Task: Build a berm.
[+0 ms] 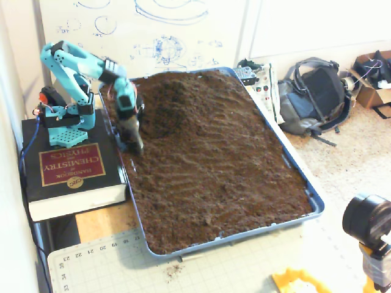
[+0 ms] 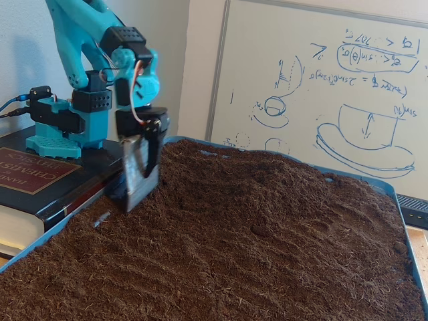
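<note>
Blue tray [image 1: 297, 174] filled almost to the rim with dark brown crumbly soil [image 1: 226, 159]. Most of the surface lies flat with faint raked lines.

Berm [image 1: 174, 97]: a raised mound with sloping sides at the far end of the tray in the high fixed view, toward the whiteboard [image 1: 153, 30]. In the low fixed view it shows as a gentle rise [image 2: 221, 167] behind and to the right of the arm's tool.

Arm [image 1: 79, 64]: turquoise, folded low, its base standing on a thick chemistry handbook [image 1: 70, 171] just beside the tray's left edge (left as the high view shows it). Gripper [image 1: 135, 143] reaches down at the left side of the tray, near the rim, well short of the mound's top. In the low view the gripper [image 2: 140, 190] carries a flat scoop-like blade [image 2: 137, 170] pointing down, its lower edge at the soil surface or just into it; cannot tell which. Whether the pincer is apart or together cannot be told either, as the blade and the black housing hide the fingers in both fixed views.

Surroundings: grey backpack [image 1: 314, 97] on the floor to the right of the tray, cutting mat [image 1: 122, 268] at the near end, blue marker sketches [image 2: 364, 134] on the whiteboard
</note>
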{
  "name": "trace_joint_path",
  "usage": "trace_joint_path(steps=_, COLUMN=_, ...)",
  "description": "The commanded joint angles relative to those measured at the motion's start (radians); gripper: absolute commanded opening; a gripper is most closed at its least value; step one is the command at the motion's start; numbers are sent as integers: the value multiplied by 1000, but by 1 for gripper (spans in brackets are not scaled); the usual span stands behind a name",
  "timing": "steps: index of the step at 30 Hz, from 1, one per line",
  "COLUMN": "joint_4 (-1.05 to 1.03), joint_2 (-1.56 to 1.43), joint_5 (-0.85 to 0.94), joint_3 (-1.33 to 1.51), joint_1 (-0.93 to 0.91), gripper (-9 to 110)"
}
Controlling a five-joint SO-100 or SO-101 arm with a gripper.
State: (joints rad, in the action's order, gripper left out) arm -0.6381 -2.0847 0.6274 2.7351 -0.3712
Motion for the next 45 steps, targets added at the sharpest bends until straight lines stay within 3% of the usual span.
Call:
trace_joint_path(steps=1, joint_4=38, joint_2=37, joint_5=192, joint_3=-9, joint_1=-106, gripper=1)
trace_joint_path(steps=4, joint_4=57, joint_2=89, joint_5=253, joint_3=-32, joint_1=-138, gripper=1)
trace_joint_path(steps=12, joint_4=126, joint_2=367, joint_5=202, joint_3=-244, joint_1=-109, gripper=1)
trace_joint_path(steps=21, joint_4=126, joint_2=597, joint_5=31, joint_3=-606, joint_1=5, gripper=1)
trace_joint_path(steps=30, joint_4=123, joint_2=620, joint_5=-178, joint_3=-813, joint_1=147, gripper=0)
trace_joint_path(steps=45, joint_4=41, joint_2=477, joint_5=-242, joint_3=-811, joint_1=175, gripper=0)
